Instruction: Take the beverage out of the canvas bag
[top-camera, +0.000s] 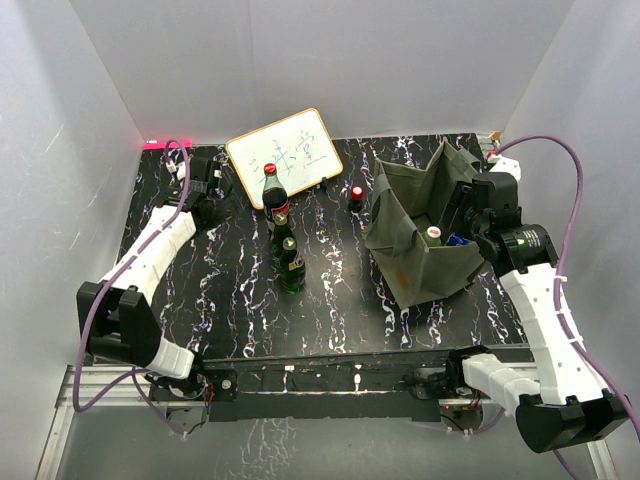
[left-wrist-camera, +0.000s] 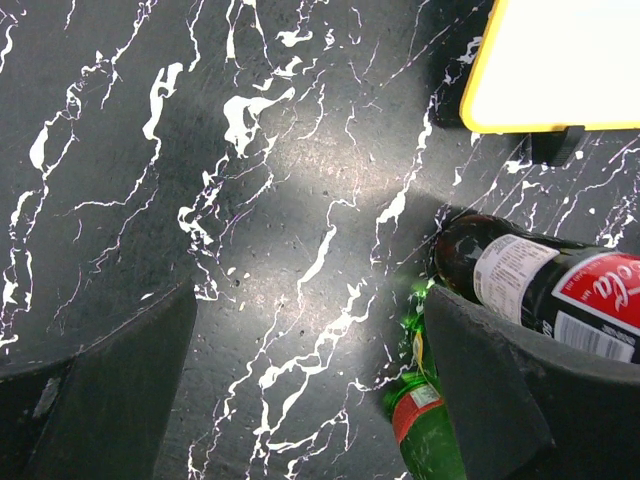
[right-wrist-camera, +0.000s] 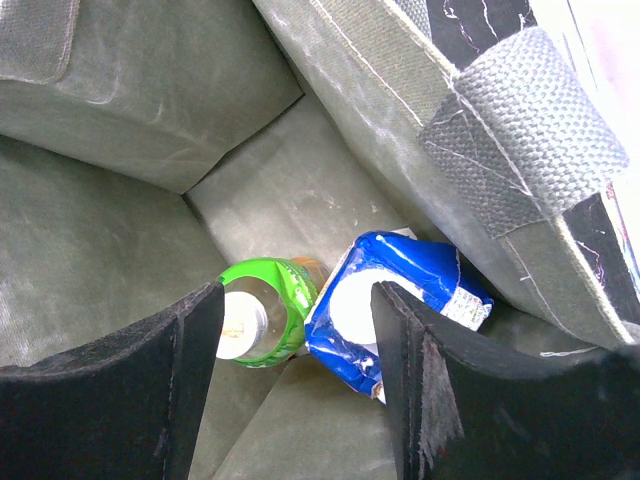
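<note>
The olive-green canvas bag (top-camera: 420, 245) stands open at the right of the table. Inside it the right wrist view shows a bottle with a green label and white cap (right-wrist-camera: 262, 312), upright, beside a blue and white snack packet (right-wrist-camera: 385, 305). The bottle's cap also shows in the top view (top-camera: 434, 234). My right gripper (right-wrist-camera: 295, 385) is open above the bag's mouth, with the bottle and packet below between its fingers. My left gripper (left-wrist-camera: 310, 390) is open and empty over bare table at the far left, next to the standing bottles.
A cola bottle (top-camera: 274, 192) and two green bottles (top-camera: 288, 258) stand mid-table. A small dark bottle with a red cap (top-camera: 356, 196) stands left of the bag. A yellow-framed whiteboard (top-camera: 284, 144) lies at the back. The bag's strap (right-wrist-camera: 520, 120) hangs at its right wall.
</note>
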